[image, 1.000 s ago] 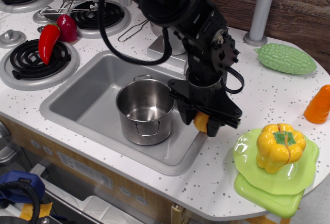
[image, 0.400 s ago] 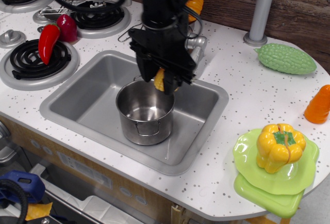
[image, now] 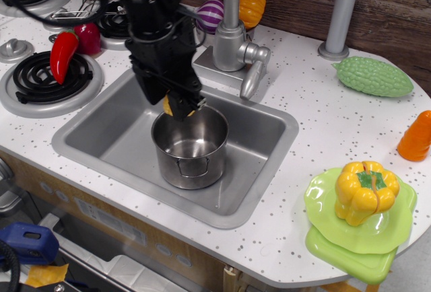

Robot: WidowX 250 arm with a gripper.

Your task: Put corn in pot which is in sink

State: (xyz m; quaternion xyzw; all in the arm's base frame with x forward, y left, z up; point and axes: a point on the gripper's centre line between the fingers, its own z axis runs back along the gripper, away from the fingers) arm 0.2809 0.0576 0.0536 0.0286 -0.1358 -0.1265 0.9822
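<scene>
The steel pot (image: 190,145) stands upright in the grey sink (image: 104,127), near its middle. My black gripper (image: 176,103) hangs over the pot's far left rim and is shut on the small yellow corn (image: 178,105), which shows between the fingers just above the rim. The pot's inside looks empty. The grey tap (image: 237,36) rises behind the sink, to the right of my arm.
A yellow bell pepper (image: 365,191) sits on green plates (image: 350,235) at the right. An orange cone (image: 416,136) and a green bumpy gourd (image: 372,75) lie at the far right. A red chilli (image: 62,54) lies on a burner at the left.
My gripper has carried the corn leftward, from the sink's right side across the pot to its far left rim. The tap is uncovered now.
</scene>
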